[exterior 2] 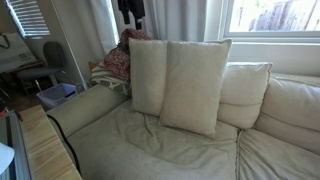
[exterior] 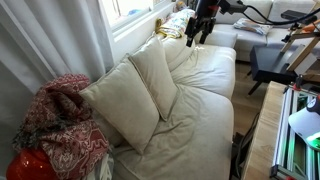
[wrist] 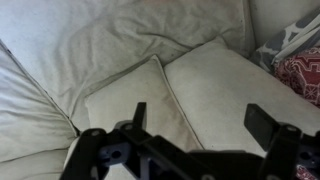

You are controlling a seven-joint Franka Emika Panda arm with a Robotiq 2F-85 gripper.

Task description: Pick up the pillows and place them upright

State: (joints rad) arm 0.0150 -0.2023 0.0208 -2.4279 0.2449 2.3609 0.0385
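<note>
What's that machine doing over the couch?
A robot arm's gripper hangs above the cream sofa with its jaws open, holding nothing. Below it, one cream pillow and a second pillow stand upright side by side, leaning against the back cushions, the second overlapping the first. A red patterned blanket is heaped at the sofa's end. Both pillows look set in place.
</note>
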